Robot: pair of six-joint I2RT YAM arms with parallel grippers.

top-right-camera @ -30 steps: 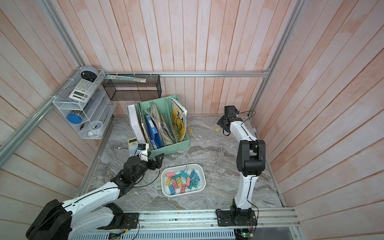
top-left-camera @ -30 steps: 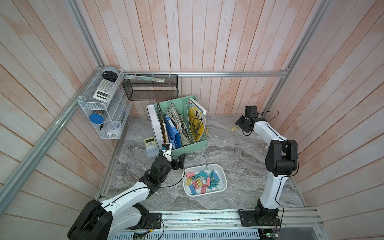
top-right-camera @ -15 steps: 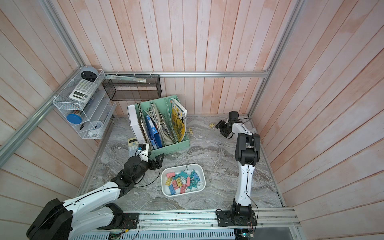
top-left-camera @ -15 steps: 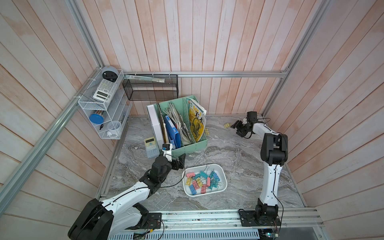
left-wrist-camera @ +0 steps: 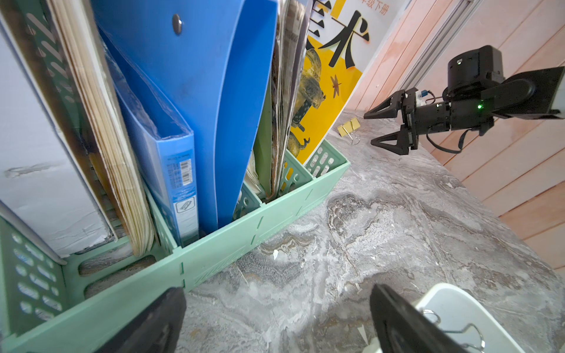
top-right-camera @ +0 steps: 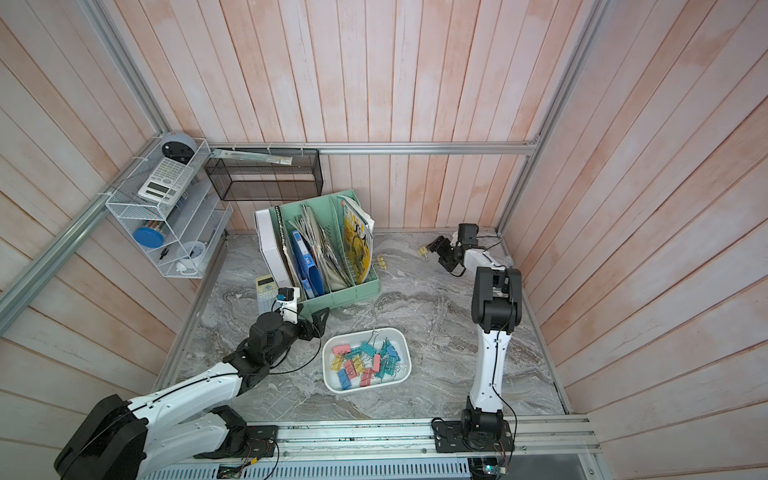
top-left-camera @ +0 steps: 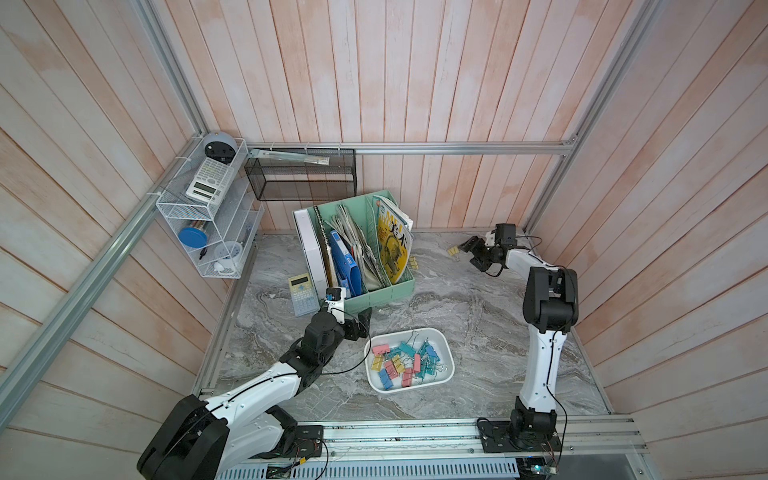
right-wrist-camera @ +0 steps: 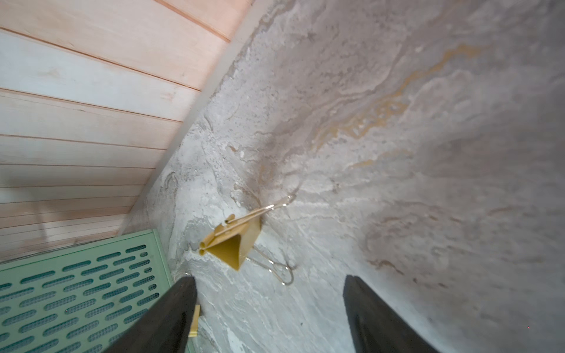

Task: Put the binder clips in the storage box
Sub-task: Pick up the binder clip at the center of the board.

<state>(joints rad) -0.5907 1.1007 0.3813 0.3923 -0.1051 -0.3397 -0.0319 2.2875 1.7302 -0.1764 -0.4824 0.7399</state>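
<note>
Yellow binder clips (top-left-camera: 453,250), two loose on marble (top-left-camera: 478,316), one storage box (top-left-camera: 441,345), left tool (left-wrist-camera: 275,301) and right tool (left-wrist-camera: 369,129) agape.

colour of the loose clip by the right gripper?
Yellow; the clip shows best in the right wrist view.

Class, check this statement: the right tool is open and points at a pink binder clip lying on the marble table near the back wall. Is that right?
One detail is wrong: the binder clip is yellow, not pink, as the right wrist view shows. Corrected: the right tool is open and points at a yellow binder clip lying on the marble table near the back wall.
</note>
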